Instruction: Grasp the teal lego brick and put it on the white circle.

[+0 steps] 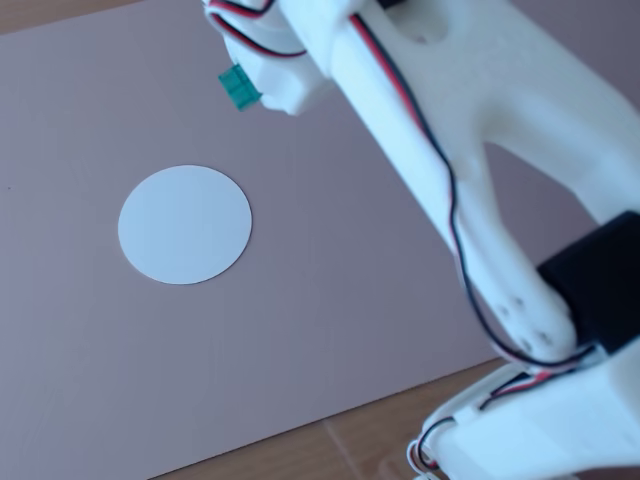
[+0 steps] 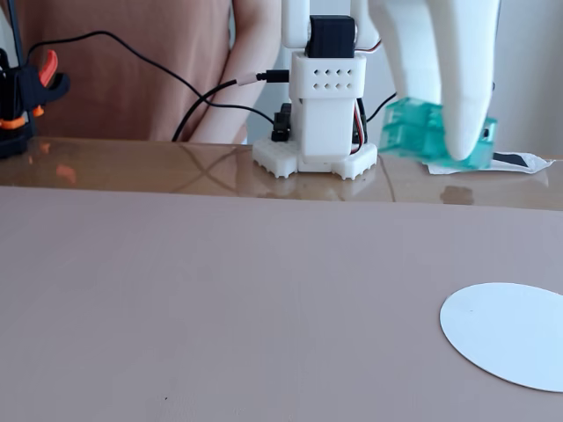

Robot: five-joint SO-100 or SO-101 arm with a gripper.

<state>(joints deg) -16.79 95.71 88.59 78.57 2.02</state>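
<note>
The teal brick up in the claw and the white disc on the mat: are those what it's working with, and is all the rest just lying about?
Part of the job:
- teal lego brick, held off the mat
- white circle, nothing on it yet
- gripper

Just lying about:
- black cables
- orange-and-black clamp
- scrap of paper

One teal lego brick (image 1: pixel 239 88), one white circle (image 1: pixel 185 224).

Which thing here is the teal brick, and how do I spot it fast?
Start at the pinkish mat with the white circle. The teal lego brick is above it, clamped in the white gripper. It is the only translucent green piece, far smaller than the disc.
</note>
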